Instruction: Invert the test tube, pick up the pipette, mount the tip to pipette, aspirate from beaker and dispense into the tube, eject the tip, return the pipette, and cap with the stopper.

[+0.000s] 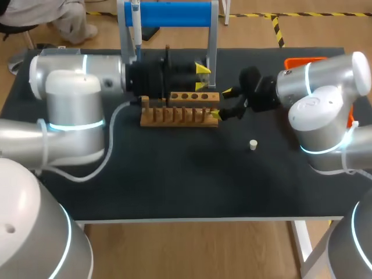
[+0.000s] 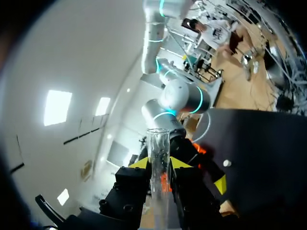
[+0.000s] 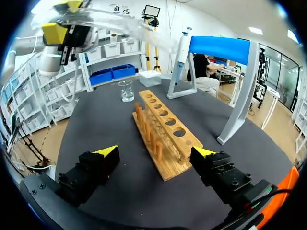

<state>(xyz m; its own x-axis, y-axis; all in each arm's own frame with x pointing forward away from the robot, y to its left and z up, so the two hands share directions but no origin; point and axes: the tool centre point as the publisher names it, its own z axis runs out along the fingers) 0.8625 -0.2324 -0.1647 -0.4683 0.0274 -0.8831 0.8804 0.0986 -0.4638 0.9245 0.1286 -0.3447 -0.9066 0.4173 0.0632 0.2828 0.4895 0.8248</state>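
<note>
My left gripper point(image 1: 202, 77) hovers above the wooden test tube rack point(image 1: 180, 114) and is shut on a clear test tube point(image 2: 158, 143), which sticks out past its yellow tips. In the right wrist view that gripper point(image 3: 67, 24) hangs high over the table with the tube point(image 3: 120, 24) lying roughly level. My right gripper point(image 1: 221, 102) stands open at the rack's right end, the rack point(image 3: 163, 129) just ahead of its fingers. The pipette point(image 1: 135, 23) hangs on the blue stand point(image 1: 174, 14). A glass beaker point(image 3: 126, 90) stands beyond the rack. The white stopper point(image 1: 253, 145) lies on the mat.
An orange box point(image 1: 305, 61) sits at the back right behind my right arm. The stand's grey legs point(image 1: 213, 52) rise just behind the rack. The black mat point(image 1: 186, 180) in front of the rack is bare apart from the stopper.
</note>
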